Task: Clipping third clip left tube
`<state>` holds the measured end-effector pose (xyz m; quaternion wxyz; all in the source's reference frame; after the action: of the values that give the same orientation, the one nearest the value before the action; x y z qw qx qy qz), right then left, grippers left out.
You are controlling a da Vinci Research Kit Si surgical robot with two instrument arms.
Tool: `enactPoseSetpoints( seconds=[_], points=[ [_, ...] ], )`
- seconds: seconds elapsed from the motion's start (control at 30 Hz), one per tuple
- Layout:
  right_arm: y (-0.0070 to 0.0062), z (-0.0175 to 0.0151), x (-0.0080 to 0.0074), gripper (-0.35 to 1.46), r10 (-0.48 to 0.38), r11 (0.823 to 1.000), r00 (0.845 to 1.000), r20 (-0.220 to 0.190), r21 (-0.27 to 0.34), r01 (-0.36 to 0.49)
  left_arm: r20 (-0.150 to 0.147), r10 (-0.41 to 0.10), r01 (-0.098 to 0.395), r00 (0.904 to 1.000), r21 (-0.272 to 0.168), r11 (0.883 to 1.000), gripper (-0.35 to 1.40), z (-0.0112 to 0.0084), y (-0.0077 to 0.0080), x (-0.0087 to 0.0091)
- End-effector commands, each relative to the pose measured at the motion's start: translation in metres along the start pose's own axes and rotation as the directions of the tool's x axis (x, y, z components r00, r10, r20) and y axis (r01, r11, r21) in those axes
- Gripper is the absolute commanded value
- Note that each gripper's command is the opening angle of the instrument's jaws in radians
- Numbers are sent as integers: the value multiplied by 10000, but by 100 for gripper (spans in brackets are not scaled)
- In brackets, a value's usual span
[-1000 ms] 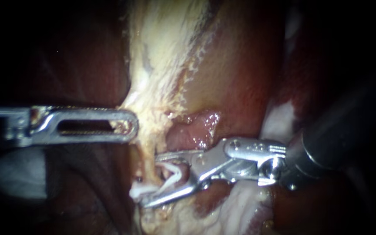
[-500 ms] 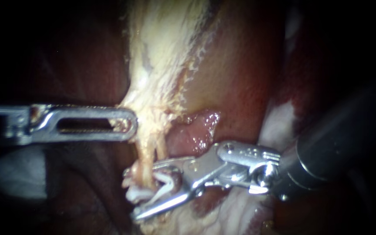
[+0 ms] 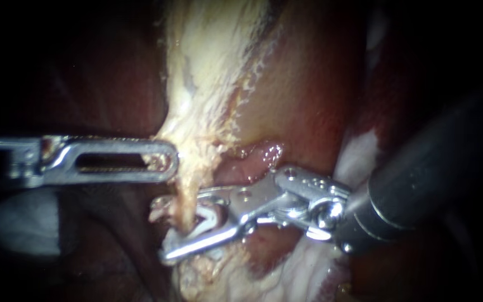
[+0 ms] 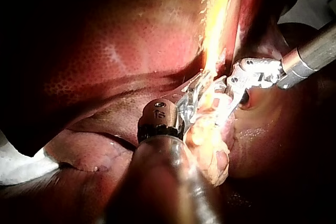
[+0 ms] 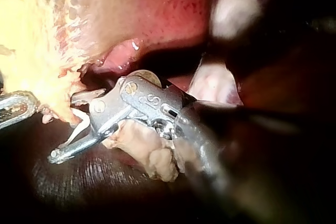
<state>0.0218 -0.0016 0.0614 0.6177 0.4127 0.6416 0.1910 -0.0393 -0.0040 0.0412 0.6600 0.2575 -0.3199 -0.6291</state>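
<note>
Right instrument's claw (image 3: pixel 188 226) gripping a wide-open white clip (image 3: pixel 207 215) astride the left tube (image 3: pixel 187 193), apparently not yet squeezed; left instrument's claw (image 3: pixel 166 161) pinching pale tissue (image 3: pixel 208 84).

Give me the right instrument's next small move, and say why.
Probably squeeze the right instrument fully closed. Its jaws stand wide apart, holding an open white clip whose legs straddle the tube. Just above, the left instrument grips the pale tissue, which seems to steady the tube. Nothing else shows between the clip's legs.
</note>
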Motion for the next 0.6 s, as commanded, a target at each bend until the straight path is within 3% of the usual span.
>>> enactPoseSetpoints(
  seconds=[0.03,0.13,0.47,0.53,0.6],
  points=[
    [1,-3,2,54,7,10000,10000,-76,3,-7,1,-2,2,10000,-4,10000,-35,0,0,0],
    [2,-6,7,54,90,10000,9995,-304,17,-89,3,-3,3,10000,-5,10000,-35,0,-1,0],
    [1,-8,8,46,626,9980,9973,-395,63,-624,7,-7,7,10000,-9,10000,-35,1,-1,0],
    [0,-10,8,30,744,9972,9964,-396,79,-742,7,-6,6,10000,-9,10000,-35,1,-1,0],
    [-1,-14,7,-9,863,9962,9955,-393,106,-860,7,-6,6,10000,-9,10000,-35,1,-1,0]
  ],
)
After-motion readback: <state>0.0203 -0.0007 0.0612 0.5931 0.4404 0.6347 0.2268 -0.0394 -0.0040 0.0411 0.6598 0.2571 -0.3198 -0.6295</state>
